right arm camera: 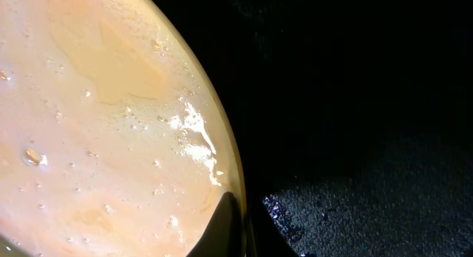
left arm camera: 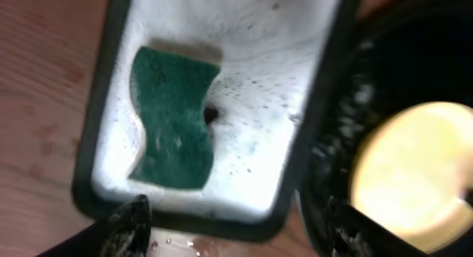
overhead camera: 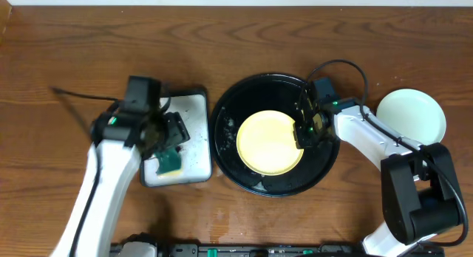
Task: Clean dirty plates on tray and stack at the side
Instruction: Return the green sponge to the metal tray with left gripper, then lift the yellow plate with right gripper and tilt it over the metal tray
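The pale yellow plate point(overhead camera: 267, 142) lies wet in the round black tray point(overhead camera: 235, 102). My right gripper point(overhead camera: 303, 133) is shut on that plate's right rim. In the right wrist view one dark finger point(right arm camera: 225, 226) lies on top of the yellow plate point(right arm camera: 96, 124) at its edge, and the gripper point(right arm camera: 238, 213) pinches the rim over the black tray point(right arm camera: 355, 139). A pale mint plate point(overhead camera: 412, 115) rests on the table to the right. My left gripper point(overhead camera: 166, 135) hangs open above a green sponge point(overhead camera: 171, 163), holding nothing.
The green sponge point(left arm camera: 174, 120) lies in a small rectangular dark-rimmed tray point(left arm camera: 295, 57) with a foamy whitish inside, left of the black tray point(left arm camera: 384, 72). My open left gripper point(left arm camera: 236, 238) hovers over its near rim. Water drops sit on the wood there.
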Controlling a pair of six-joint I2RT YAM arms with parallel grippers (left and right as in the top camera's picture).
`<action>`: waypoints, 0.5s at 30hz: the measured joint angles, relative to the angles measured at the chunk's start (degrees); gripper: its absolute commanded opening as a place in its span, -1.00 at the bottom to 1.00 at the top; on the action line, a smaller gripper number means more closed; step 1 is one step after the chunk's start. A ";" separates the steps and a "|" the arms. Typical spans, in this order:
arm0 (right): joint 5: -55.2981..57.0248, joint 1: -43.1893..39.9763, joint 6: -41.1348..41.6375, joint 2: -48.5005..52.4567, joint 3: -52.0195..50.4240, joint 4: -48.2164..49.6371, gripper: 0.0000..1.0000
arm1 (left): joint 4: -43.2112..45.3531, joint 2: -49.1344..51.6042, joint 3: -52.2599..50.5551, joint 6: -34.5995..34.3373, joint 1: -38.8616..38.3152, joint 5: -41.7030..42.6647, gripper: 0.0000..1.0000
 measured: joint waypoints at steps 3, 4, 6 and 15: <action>0.04 0.00 -0.02 -2.47 0.00 -0.13 -0.98 | -2.54 -7.10 0.11 0.26 0.04 0.24 0.72; 0.20 0.00 -0.02 -3.93 0.02 -0.15 -0.98 | -2.95 -8.83 0.13 0.26 0.04 0.26 0.72; 0.68 0.00 -0.07 -8.07 0.24 0.04 -0.98 | -3.26 -12.07 0.13 0.42 0.04 0.48 0.72; 1.36 4.35 -0.59 -17.68 4.81 3.52 -0.98 | -3.43 -16.90 0.13 0.42 0.09 0.50 0.73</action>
